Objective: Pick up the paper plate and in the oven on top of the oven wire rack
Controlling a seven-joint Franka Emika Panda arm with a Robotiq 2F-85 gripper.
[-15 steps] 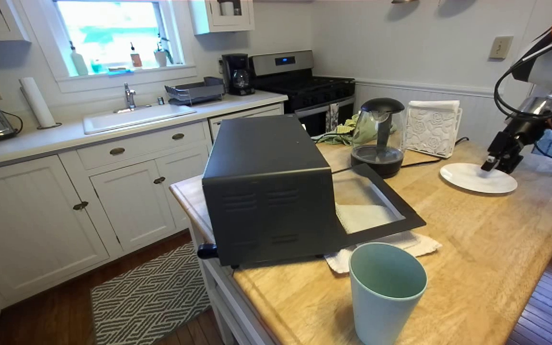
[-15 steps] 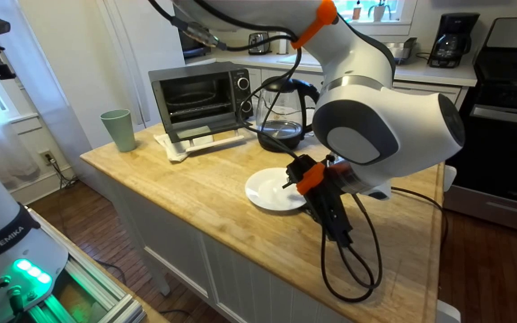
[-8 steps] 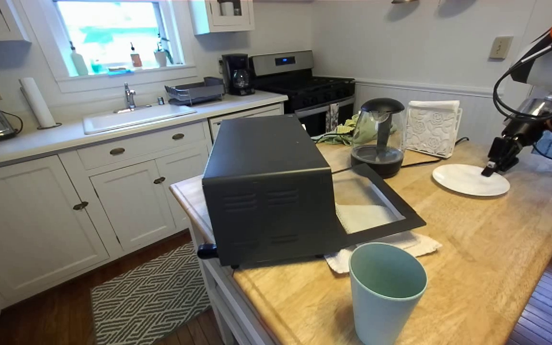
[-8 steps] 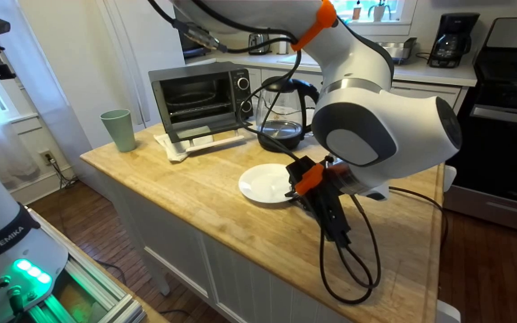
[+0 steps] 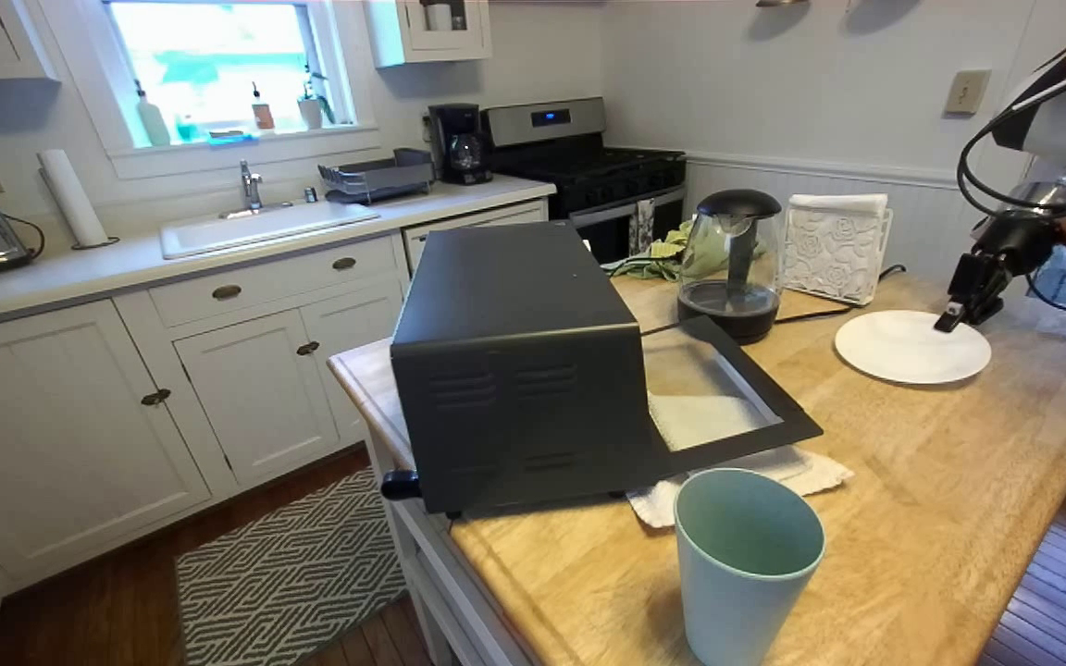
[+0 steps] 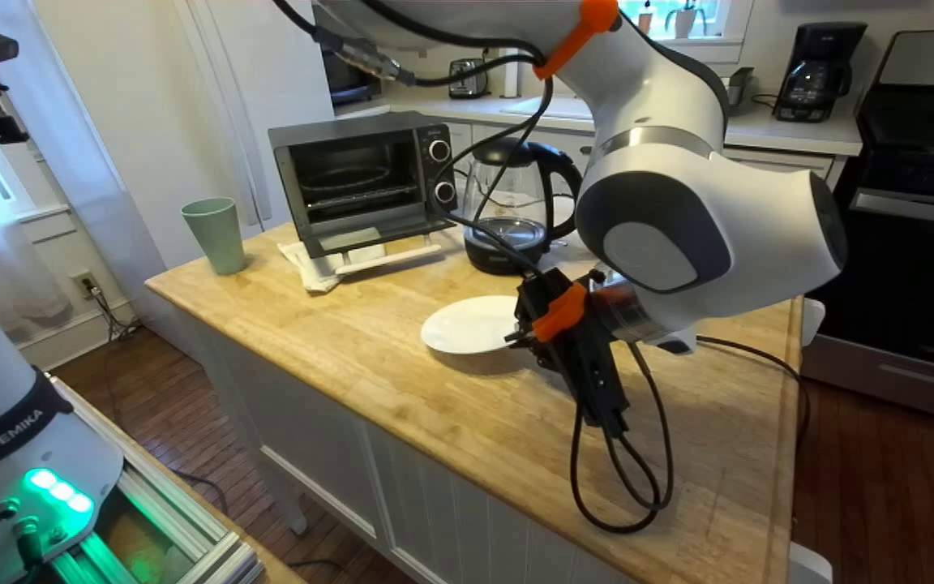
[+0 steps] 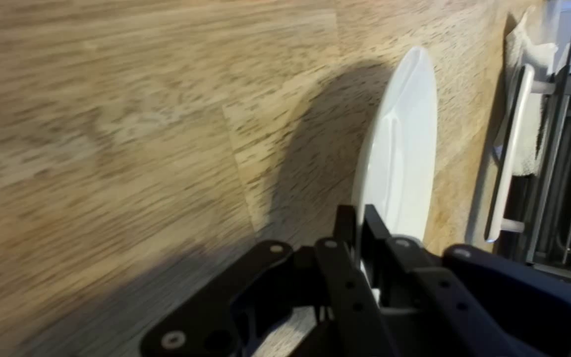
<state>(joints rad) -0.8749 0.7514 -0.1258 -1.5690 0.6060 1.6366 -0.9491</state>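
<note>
My gripper is shut on the rim of the white paper plate, whose edge runs between the two fingertips in the wrist view. The plate hangs a little above the wooden table, tilted slightly, and a shadow falls beneath it. In an exterior view the gripper covers the plate's near right edge. The dark oven faces the arm with its door dropped down. Inside it the oven wire rack shows as thin bars. From behind and the side, the oven hides its own interior.
The glass kettle stands beside the oven, near the arm. A white napkin lies under the lowered glass door with its handle. The teal cup is at the oven's far side. A napkin holder stands behind the plate.
The jaws have closed on the plate's rim. Plate and gripper have risen slightly off the table, and the plate has shifted and tilted a little.
</note>
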